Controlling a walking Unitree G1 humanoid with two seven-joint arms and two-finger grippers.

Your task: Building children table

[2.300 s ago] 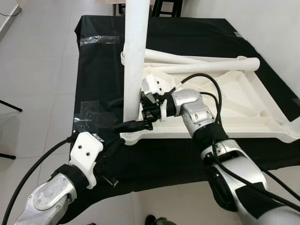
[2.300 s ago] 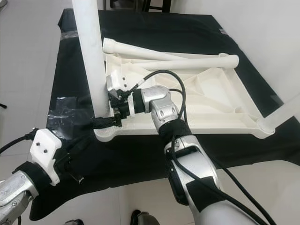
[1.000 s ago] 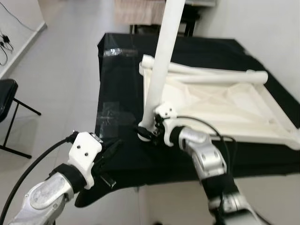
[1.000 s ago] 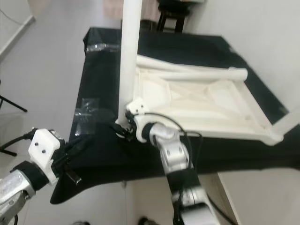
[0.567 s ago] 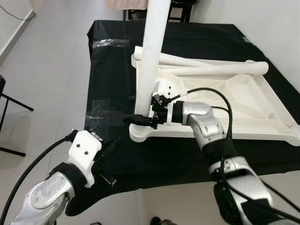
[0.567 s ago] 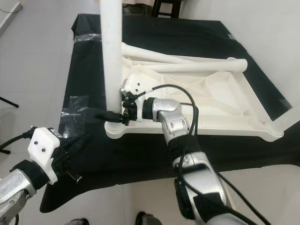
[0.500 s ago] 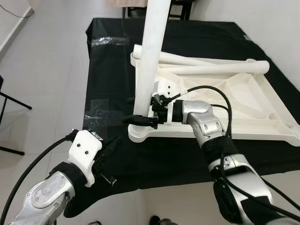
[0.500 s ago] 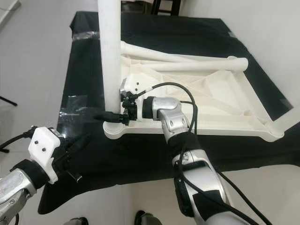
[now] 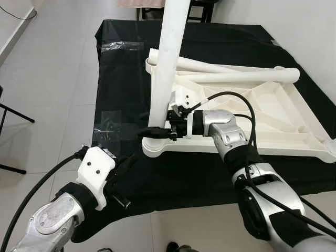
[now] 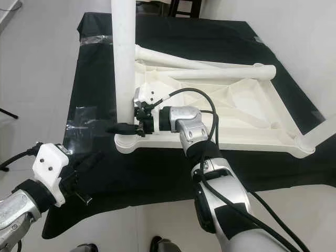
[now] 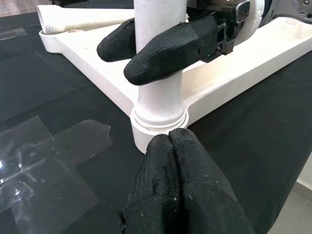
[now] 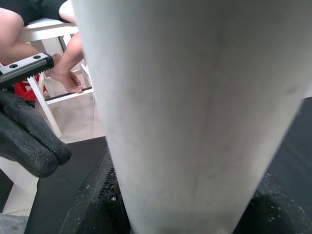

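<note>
The white table top (image 9: 252,113) lies upside down on a black-covered table (image 9: 121,84). One white leg (image 9: 167,68) stands upright in its near left corner socket (image 11: 158,119). My right gripper (image 9: 155,132) is shut on the base of this leg, one black finger (image 11: 165,46) on each side. My left gripper (image 11: 169,140) is shut with nothing in it, low by the table's front left edge, pointing at the socket and a little apart from it. Two loose legs (image 9: 247,77) lie across the far side of the top. Another leg (image 10: 320,134) rises at the right corner.
Patches of clear tape (image 9: 113,123) stick to the black cloth left of the corner. The cloth's front edge (image 9: 173,202) drops to the tiled floor. Past the leg, a person's bare foot (image 12: 66,78) rests by a white stool. Dark chairs (image 9: 202,4) stand beyond the far end.
The head view has shifted slightly. My right gripper stays clamped on the leg's base and my left gripper keeps its place by the front edge.
</note>
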